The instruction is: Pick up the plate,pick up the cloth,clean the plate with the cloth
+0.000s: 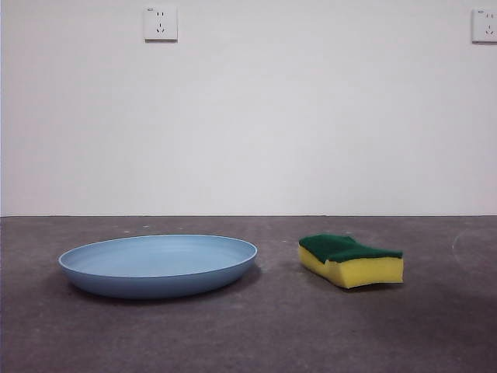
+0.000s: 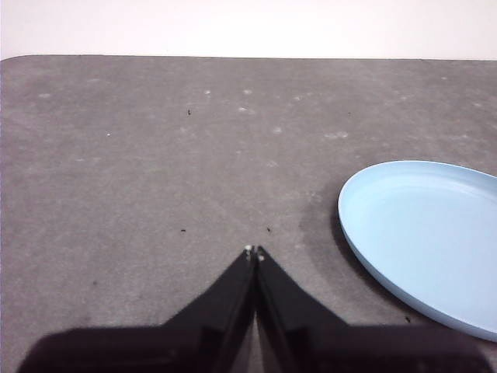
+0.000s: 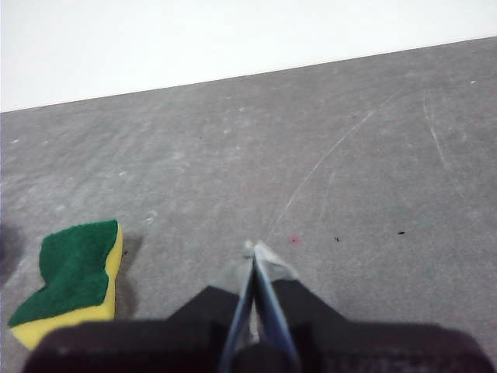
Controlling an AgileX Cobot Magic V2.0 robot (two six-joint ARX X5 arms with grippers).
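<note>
The left claw (image 2: 254, 252) has its two black jaws pressed tip to tip with nothing between them, and it hangs above bare desk with the plate (image 2: 429, 237) off to one side of it, near but not touching. The right claw (image 3: 255, 250) is likewise closed and empty, over open desk, with the cloth (image 3: 71, 280) lying apart from it. In the front view neither arm shows; the plate (image 1: 159, 264) sits flat on the desk toward the left and the cloth (image 1: 351, 260), a yellow sponge with its green scouring face up, rests a little apart to its right. The plate looks stiff, light and smooth, probably a matte plastic, so it is likely to slip; its thin raised rim is the only place a narrow claw can pinch, and the edge nearest the left claw seems the natural spot. The sponge should be soft, very light and springy, so it will squash under the jaws; gripping across its narrow waist, yellow sides between the jaws, looks safest. The desk (image 1: 256, 334) is dark grey, rough-looking, speckled and faintly scratched. Behind it stands a plain white wall (image 1: 248, 116) with a socket (image 1: 161, 23) high up and another at the right edge.
</note>
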